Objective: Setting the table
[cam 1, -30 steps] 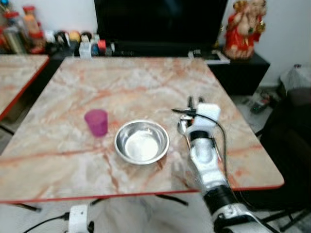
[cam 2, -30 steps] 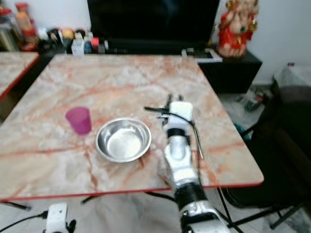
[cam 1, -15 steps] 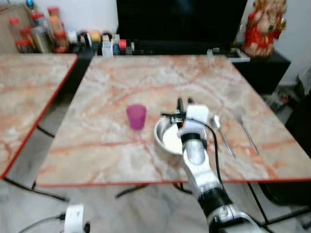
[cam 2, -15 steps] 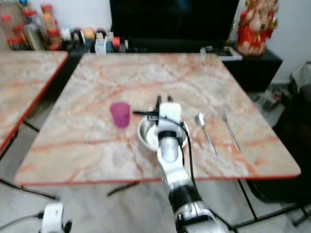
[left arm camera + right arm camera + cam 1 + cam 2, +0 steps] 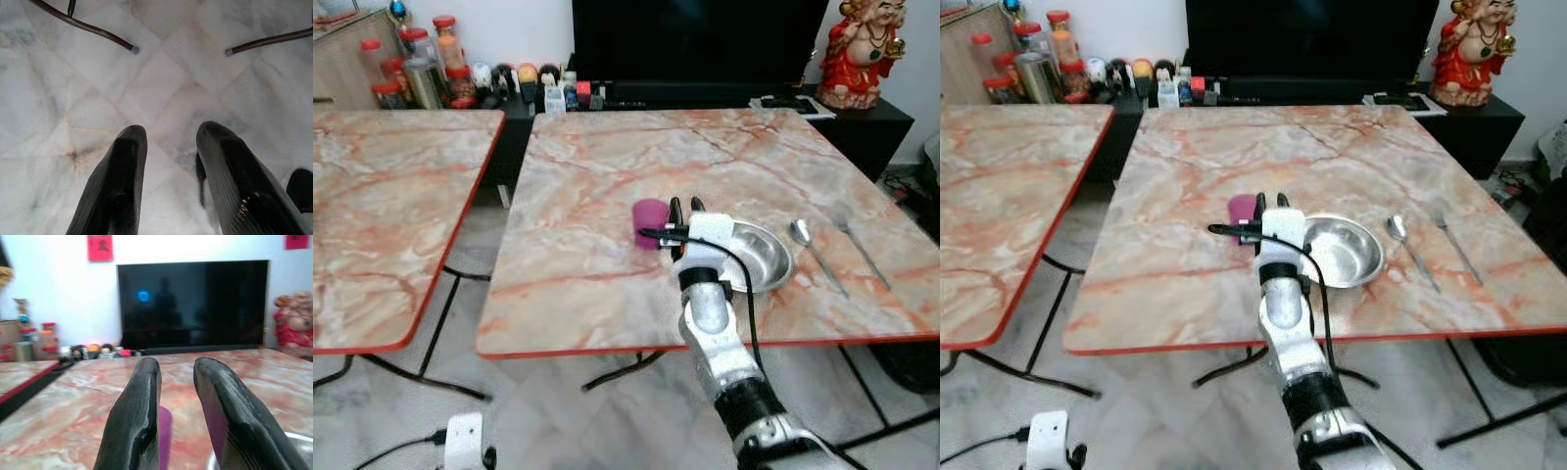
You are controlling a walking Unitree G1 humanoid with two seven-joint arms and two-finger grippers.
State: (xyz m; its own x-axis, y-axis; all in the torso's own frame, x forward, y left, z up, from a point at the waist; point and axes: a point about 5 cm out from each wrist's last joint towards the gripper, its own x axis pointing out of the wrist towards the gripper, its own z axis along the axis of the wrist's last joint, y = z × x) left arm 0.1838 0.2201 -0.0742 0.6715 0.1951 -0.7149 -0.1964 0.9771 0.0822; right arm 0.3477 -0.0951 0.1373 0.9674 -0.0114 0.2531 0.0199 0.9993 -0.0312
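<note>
- One purple cup (image 5: 650, 221) stands upright on the marble table (image 5: 607, 186), toward the near edge and roughly midway along it, just beside the left rim of the steel bowl (image 5: 759, 257).
- One bowl, one spoon (image 5: 815, 252) and one fork (image 5: 864, 253) make up the rest of the setting; spoon and fork lie side by side between the bowl and the table's right edge, their long axes running from the far side toward the near edge.
- Right end effector (image 5: 681, 220) is raised over the near part of the table, its two black fingers (image 5: 139, 426) slightly parted with nothing between them; in the right wrist view the cup sits low ahead, partly behind the left finger, with the bowl's rim to one side.
- So the cup lies below and ahead of this end effector, a little to the left; I judge any reach for it would need the gripper lowered and moved left, with the bowl's rim the thing most likely to be bumped.
- Left end effector (image 5: 168, 161) hangs low over the tiled floor, fingers apart and empty, so the right arm is far the nearer.
- A second marble table (image 5: 382, 206) stands to the left, only a narrow gap away; beyond the far edge are a dark screen (image 5: 695, 44), a row of jars (image 5: 411, 69) and a red figurine (image 5: 862, 54).
</note>
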